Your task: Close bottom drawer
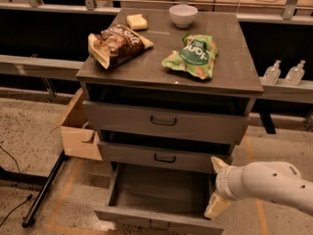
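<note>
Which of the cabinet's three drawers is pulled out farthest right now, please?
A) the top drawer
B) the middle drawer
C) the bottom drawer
C: the bottom drawer stands far out of the cabinet with its bare floor showing, and the gripper sits at its right side, just below the middle drawer's right corner.
</note>
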Tool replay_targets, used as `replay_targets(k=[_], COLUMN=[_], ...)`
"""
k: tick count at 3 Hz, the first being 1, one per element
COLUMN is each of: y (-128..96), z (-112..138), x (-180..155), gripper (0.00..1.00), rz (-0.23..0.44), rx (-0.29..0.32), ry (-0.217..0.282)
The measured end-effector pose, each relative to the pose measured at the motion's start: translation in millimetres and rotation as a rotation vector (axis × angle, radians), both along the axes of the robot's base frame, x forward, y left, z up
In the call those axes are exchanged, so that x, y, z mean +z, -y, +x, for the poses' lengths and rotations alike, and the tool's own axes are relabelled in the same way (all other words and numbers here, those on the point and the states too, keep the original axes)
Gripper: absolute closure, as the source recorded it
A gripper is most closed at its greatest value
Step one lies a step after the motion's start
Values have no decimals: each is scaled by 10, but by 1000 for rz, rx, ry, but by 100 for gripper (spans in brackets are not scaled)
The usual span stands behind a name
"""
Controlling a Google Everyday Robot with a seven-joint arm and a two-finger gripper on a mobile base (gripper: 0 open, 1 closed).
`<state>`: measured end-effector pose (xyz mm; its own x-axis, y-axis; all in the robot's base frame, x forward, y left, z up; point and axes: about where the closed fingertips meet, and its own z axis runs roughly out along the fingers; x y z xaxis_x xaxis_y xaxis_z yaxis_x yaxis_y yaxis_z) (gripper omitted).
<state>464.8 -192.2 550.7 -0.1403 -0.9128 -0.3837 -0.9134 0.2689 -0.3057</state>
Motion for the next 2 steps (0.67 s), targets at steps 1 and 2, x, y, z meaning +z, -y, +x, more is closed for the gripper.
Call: replay_targets(k=[1,2], y=[-100,-86], z=[71,46], x=[-603,-1014], gripper=[0,0], rz=[15,-22], rx=[58,86], ry=[-4,-39])
